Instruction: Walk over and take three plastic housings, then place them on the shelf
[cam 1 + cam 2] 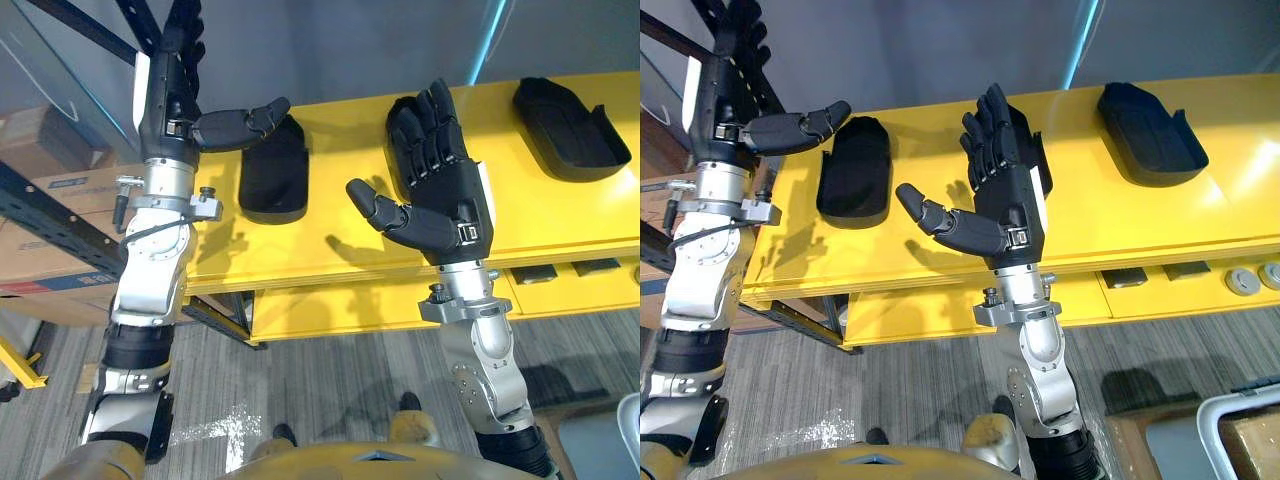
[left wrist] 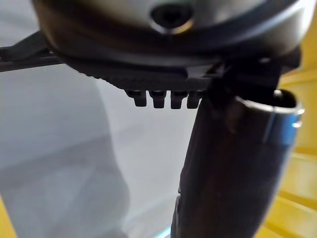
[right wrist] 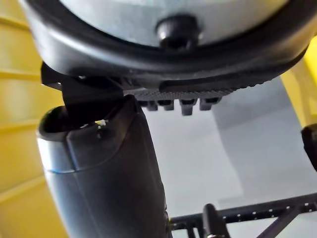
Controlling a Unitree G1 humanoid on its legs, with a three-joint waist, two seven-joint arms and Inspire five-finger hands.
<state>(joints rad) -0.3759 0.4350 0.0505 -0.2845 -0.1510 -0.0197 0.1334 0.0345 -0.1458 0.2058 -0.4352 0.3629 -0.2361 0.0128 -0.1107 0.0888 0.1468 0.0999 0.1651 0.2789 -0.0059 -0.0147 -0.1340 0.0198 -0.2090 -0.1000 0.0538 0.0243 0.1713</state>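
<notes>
Housings of black plastic lie on a yellow shelf (image 1: 330, 235) before the robot: one (image 1: 274, 170) on the left, one (image 1: 570, 128) far to the right, and a third (image 1: 1038, 152) largely hidden behind the right hand (image 1: 440, 195); that hand is raised palm-out with fingers straight and spread, thumb out, holding nothing; the left hand (image 1: 185, 85) is also raised, fingers straight, its thumb reaching over the far end of the left housing without clearly touching it; neither hand grips anything. The housings look like thin moulded shells, probably light and stiff with smooth, somewhat slippery skin; their long raised edges seem the surest place to pinch. All three already rest on the shelf, which fits either pick-up or delivery.
</notes>
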